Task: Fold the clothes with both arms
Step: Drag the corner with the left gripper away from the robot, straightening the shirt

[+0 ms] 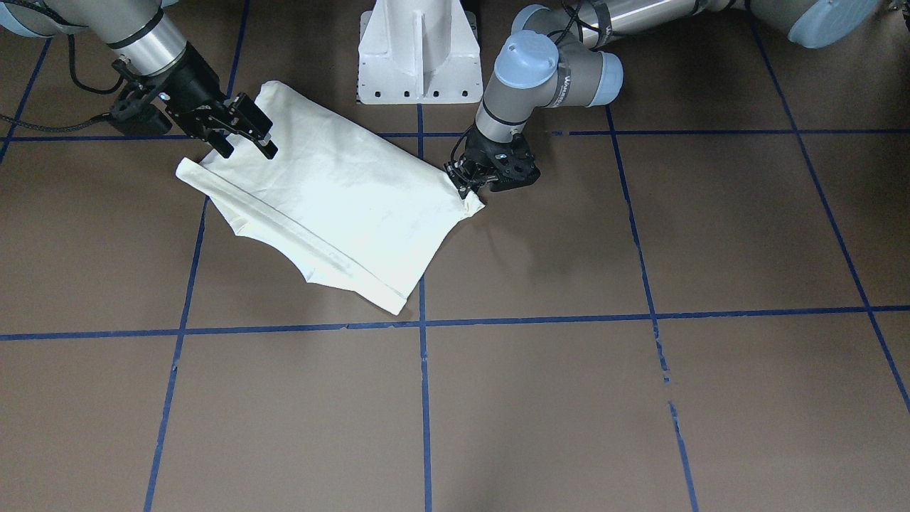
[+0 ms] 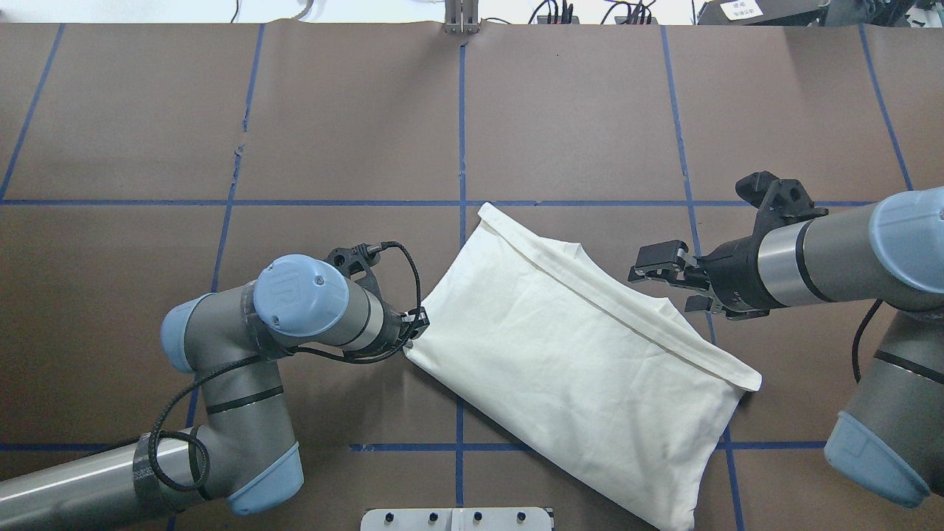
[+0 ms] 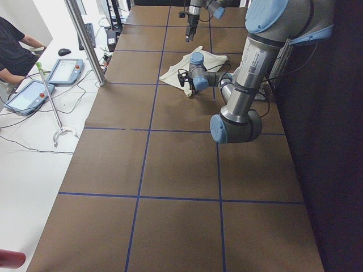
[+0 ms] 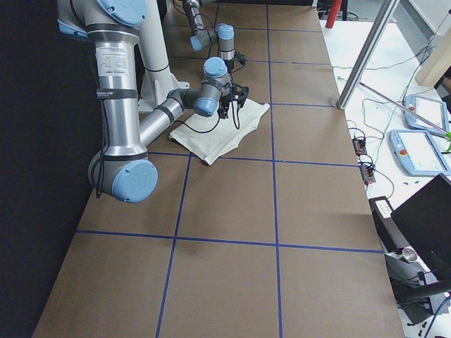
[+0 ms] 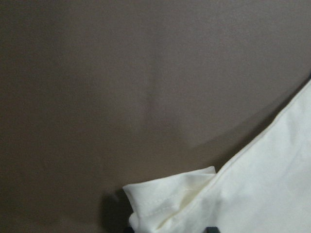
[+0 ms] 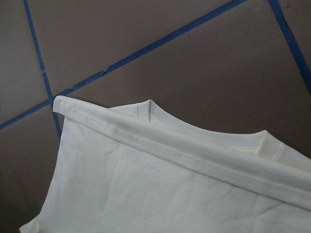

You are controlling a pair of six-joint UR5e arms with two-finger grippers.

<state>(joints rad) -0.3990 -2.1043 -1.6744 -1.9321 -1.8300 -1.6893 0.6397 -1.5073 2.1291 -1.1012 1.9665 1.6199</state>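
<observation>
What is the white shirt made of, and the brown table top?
The shirt looks like soft cotton cloth: matte, creased, with stitched hems. The table top seems covered in matte brown paper or card, crossed by blue tape lines.

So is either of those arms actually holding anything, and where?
The left pincer is still closing on the cream-white cotton shirt at one corner; the right pincer hangs open over the shirt, holding nothing.
</observation>
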